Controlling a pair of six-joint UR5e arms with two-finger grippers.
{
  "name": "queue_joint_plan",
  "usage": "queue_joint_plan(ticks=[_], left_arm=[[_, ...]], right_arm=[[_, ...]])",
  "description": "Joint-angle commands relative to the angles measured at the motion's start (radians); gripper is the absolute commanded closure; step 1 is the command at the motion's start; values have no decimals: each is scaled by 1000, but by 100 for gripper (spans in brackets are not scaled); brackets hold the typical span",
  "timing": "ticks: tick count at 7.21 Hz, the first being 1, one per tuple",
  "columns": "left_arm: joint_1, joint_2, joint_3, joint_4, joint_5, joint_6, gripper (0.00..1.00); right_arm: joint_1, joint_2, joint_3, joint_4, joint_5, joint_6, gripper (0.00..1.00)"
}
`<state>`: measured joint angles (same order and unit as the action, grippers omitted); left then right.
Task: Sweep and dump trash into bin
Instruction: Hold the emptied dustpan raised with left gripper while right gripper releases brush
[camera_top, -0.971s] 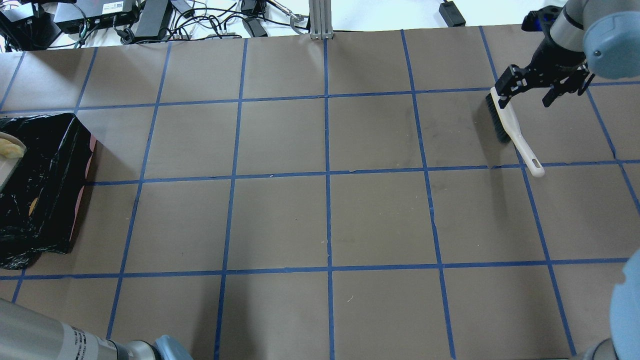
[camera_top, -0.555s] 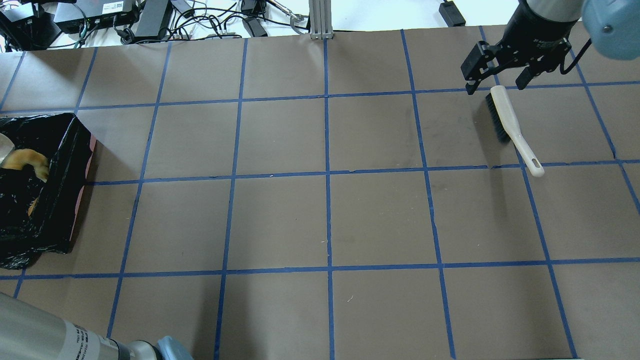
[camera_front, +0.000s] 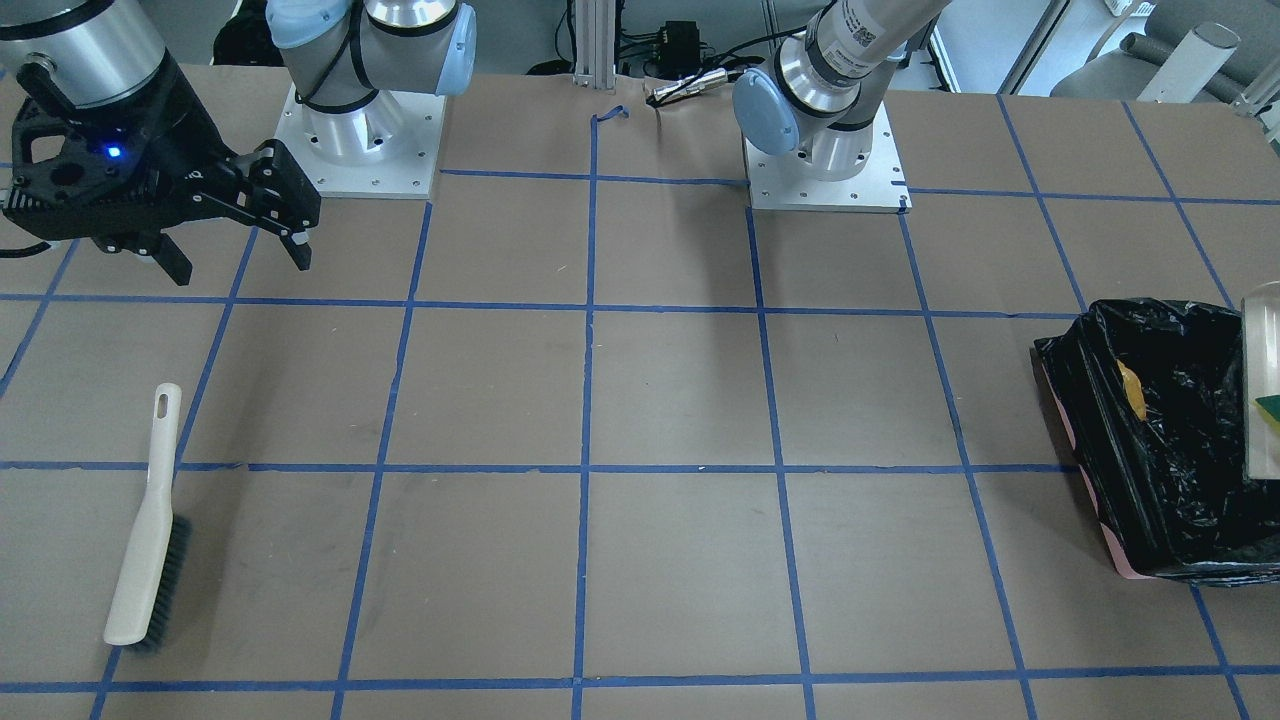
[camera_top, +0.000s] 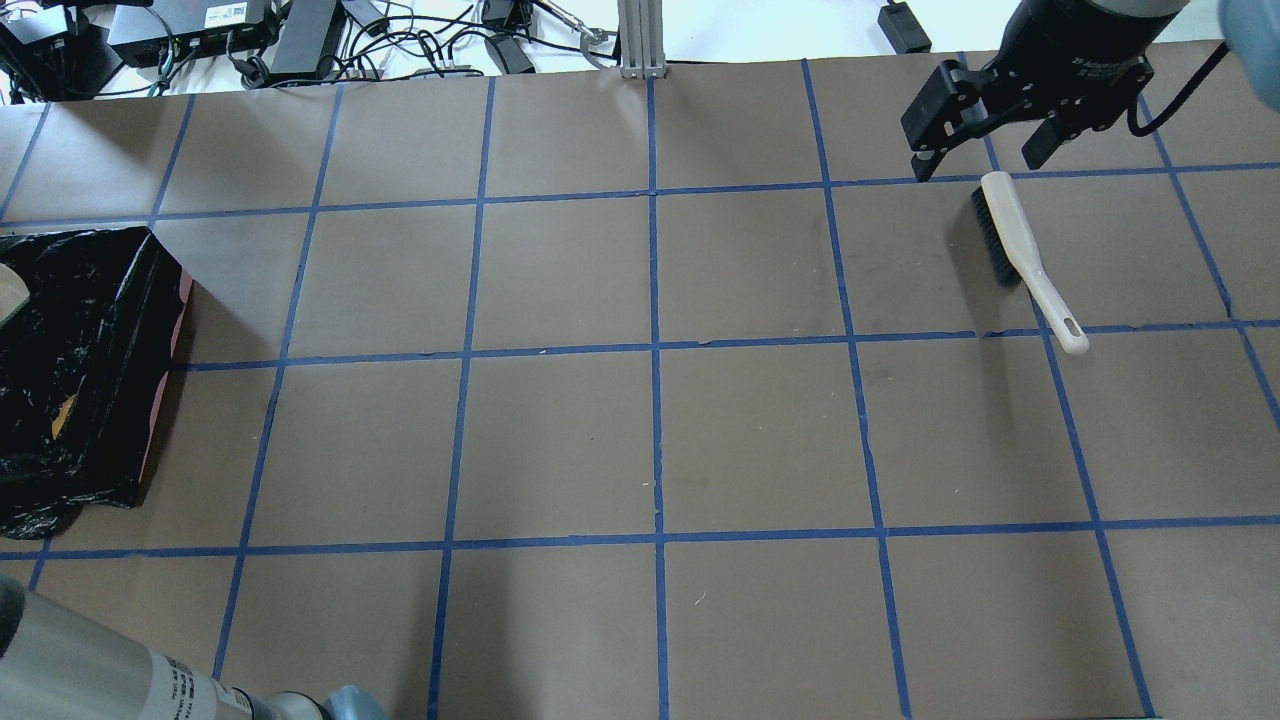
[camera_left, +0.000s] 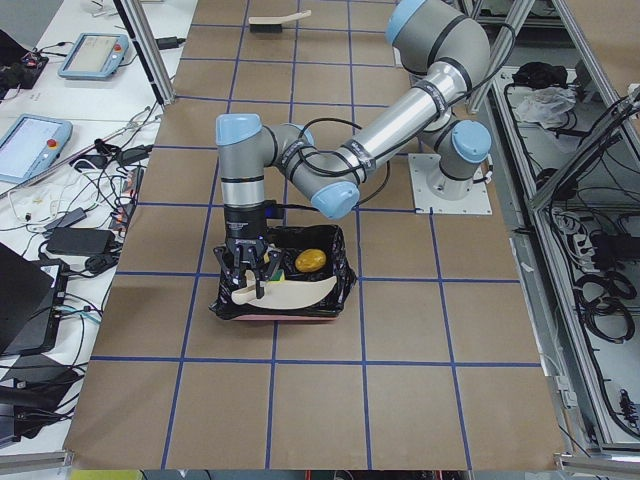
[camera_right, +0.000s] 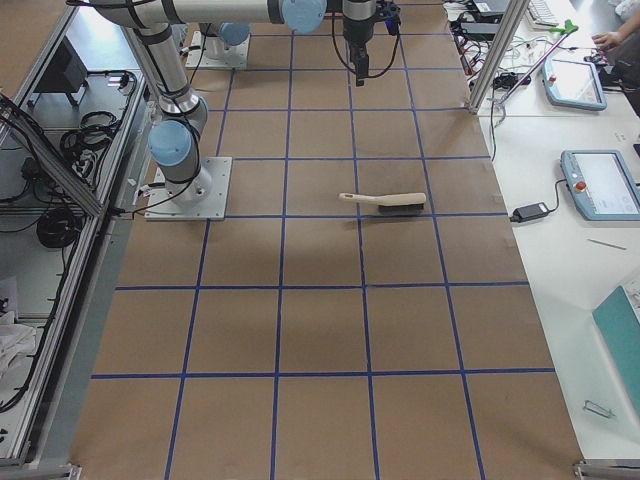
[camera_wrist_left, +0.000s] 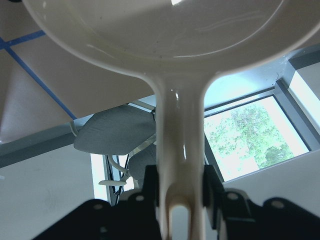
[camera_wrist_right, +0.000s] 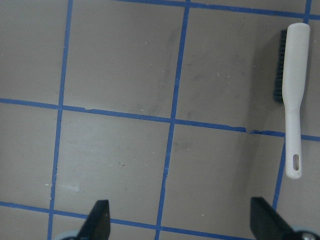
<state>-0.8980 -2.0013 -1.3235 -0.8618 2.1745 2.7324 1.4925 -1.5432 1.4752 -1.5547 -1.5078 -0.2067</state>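
The bin (camera_top: 90, 330), lined with a black bag, stands at the table's left end. The yellow-brown lump (camera_left: 311, 260) and the orange peel (camera_front: 1131, 390) lie inside it. The green sponge wedge (camera_front: 1268, 408) shows by the dustpan's edge over the bin. My left gripper (camera_wrist_left: 180, 187) is shut on the handle of the beige dustpan (camera_left: 290, 293) and holds it tipped over the bin. My right gripper (camera_top: 975, 165) is open and empty. It hovers just beyond the head of the white brush (camera_top: 1020, 255), which lies on the table.
Brown table (camera_top: 650, 440) with a blue tape grid. Cables and power boxes (camera_top: 300, 40) lie past the far edge, and a metal post (camera_top: 640, 40) stands at the far middle. Both arm bases (camera_front: 825, 150) are bolted at the robot's side.
My right gripper has lifted off the brush and moved toward the table's far edge. The peel has slid off the dustpan into the bin, and the dustpan has drawn back left.
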Motion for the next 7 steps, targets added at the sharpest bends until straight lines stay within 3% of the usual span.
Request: queue_joint_plan(ticks=[1,2,5,7], left_arm=[[-62,25,7,0,78,12,100],[-97,47,7,-3,120,20,100],[-101,52,7,-9,107,39,100],[-73,74,33,-93,-23,58,100]], right_arm=[[3,28,-52,76,-34,0,0],[3,28,-52,77,-22,-8,0],[3,29,-52,71,-20,-14,0],[3,26,-50,76,-20,-13,0]])
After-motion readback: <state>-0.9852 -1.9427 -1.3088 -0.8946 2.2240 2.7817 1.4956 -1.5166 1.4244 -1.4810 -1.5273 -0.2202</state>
